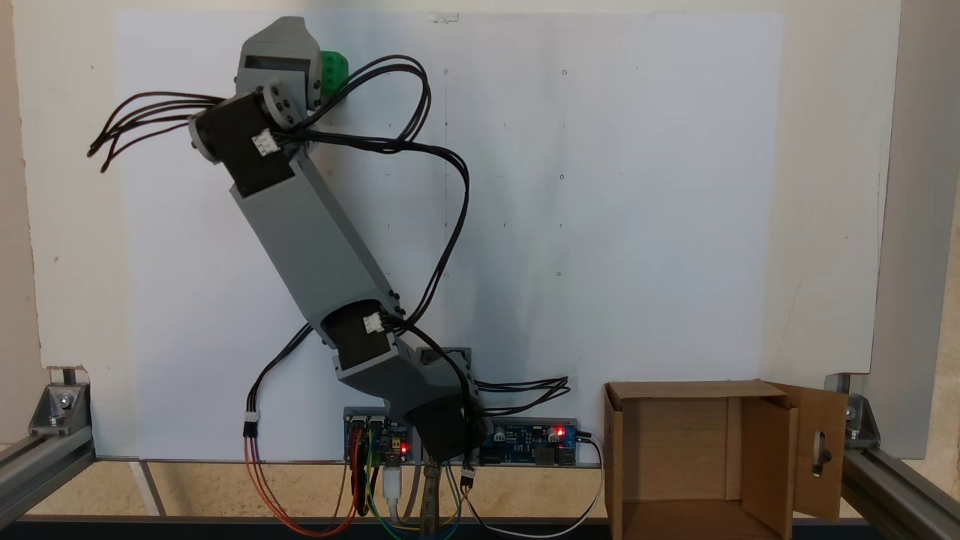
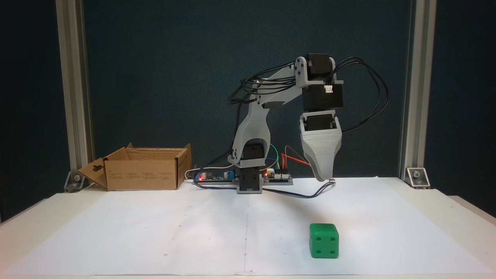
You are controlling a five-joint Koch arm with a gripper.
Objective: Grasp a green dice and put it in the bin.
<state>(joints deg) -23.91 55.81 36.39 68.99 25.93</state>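
Observation:
The green dice (image 2: 324,240) rests on the white paper near its front edge in a fixed view, a four-pip face towards the camera. From above, the green dice (image 1: 334,71) peeks out to the right of the gripper's grey body. The gripper (image 2: 324,177) hangs point-down above the paper, higher than the dice and apart from it. The gripper (image 1: 289,34) appears as one tapered grey shape, so the gap between its jaws is hidden. The bin (image 2: 141,174), a brown cardboard box, stands open beside the arm's base, and its flap (image 1: 821,450) has a slot cut-out.
Circuit boards (image 2: 271,176) with lit red LEDs and loose wires lie around the arm's base (image 2: 249,182). Black cables (image 1: 420,150) loop off the arm. Aluminium frame posts (image 2: 409,89) stand at both sides. The white paper (image 2: 174,232) covers the table.

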